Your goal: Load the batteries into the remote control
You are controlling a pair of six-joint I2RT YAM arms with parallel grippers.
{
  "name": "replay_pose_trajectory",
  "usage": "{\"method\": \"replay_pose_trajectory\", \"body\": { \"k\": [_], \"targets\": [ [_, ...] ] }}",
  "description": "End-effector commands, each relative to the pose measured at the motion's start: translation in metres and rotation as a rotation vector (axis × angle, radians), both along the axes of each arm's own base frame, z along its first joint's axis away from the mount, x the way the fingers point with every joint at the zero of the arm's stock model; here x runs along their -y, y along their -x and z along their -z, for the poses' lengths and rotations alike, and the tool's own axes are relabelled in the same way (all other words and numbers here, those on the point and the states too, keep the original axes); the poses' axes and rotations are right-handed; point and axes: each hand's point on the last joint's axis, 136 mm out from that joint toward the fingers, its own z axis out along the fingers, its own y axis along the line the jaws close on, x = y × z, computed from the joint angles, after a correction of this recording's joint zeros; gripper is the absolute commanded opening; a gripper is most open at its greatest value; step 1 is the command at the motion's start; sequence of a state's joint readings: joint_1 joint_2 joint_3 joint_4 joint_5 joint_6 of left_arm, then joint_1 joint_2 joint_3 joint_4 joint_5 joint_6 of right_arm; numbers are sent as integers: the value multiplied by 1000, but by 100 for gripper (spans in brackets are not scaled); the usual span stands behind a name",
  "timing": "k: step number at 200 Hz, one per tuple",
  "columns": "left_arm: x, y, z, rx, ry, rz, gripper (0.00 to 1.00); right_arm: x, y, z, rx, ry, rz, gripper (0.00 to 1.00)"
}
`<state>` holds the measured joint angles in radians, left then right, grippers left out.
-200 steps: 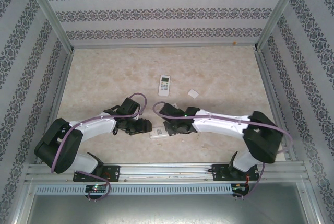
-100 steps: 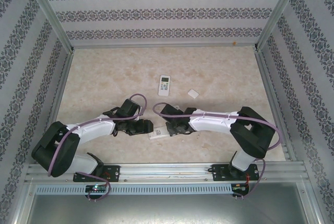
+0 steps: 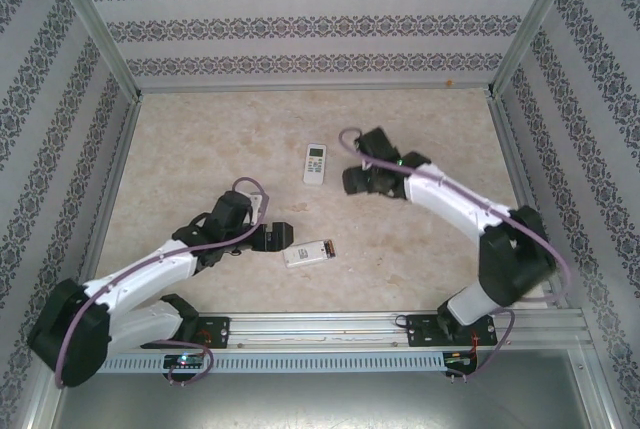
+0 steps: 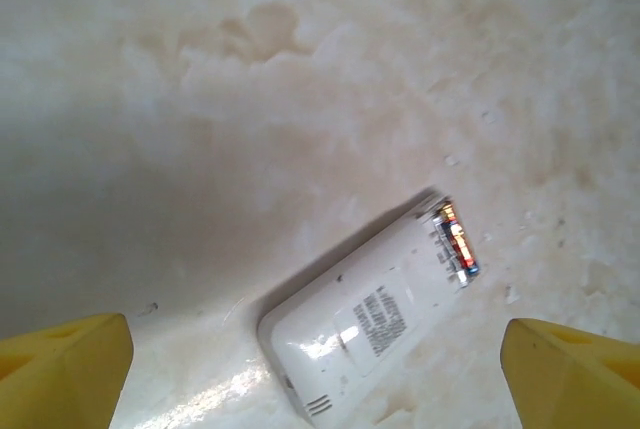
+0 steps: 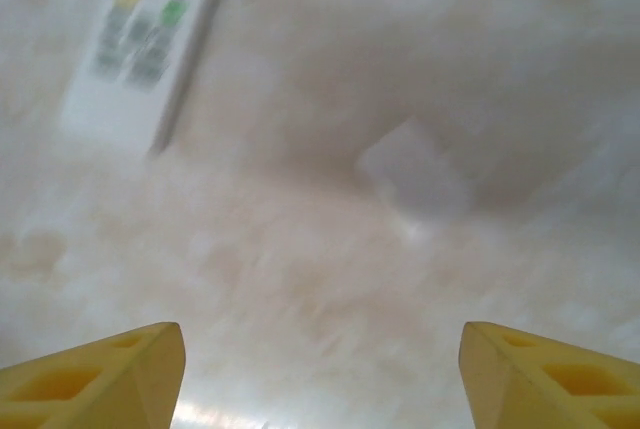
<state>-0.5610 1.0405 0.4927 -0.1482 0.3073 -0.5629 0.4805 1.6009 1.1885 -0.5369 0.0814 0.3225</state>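
A white remote control [image 3: 308,252] lies face down on the table, its back [image 4: 365,321] showing a printed label. The batteries [image 4: 456,241] sit in its open end, showing coppery and blue glints, at the right tip [image 3: 330,247] in the top view. My left gripper [image 3: 281,237] hovers just left of this remote, open [image 4: 320,359], touching nothing. My right gripper [image 3: 352,182] is farther back, open [image 5: 320,359] above bare table. A small white cover [image 5: 415,171] lies ahead of it.
A second white remote [image 3: 316,163], face up with screen and buttons [image 5: 150,29], lies at the table's middle back. Patterned walls and metal rails [image 3: 300,324] enclose the marbled table [image 3: 200,149].
Both grippers opened and let go of the face-down remote. The right arm swung away to the back right, over the cover. The left arm rose slightly.
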Motion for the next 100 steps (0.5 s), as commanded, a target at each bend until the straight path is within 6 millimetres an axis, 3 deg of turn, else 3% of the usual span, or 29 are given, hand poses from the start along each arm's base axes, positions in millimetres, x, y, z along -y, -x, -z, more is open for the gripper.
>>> {"method": "replay_pose_trajectory", "body": {
  "k": [1,21,49,100],
  "targets": [
    [-7,-3,-13,117,-14,8,98,23,-15,21,-135,-7,96,77],
    [-11,-2,-21,181,-19,12,100,30,-32,34,-163,-95,287,97],
    [-14,-1,-27,237,-30,33,100,41,-43,55,-219,-74,511,98],
    [-16,3,-29,286,-19,42,100,31,-48,89,-308,-78,577,95]
  ]
}}
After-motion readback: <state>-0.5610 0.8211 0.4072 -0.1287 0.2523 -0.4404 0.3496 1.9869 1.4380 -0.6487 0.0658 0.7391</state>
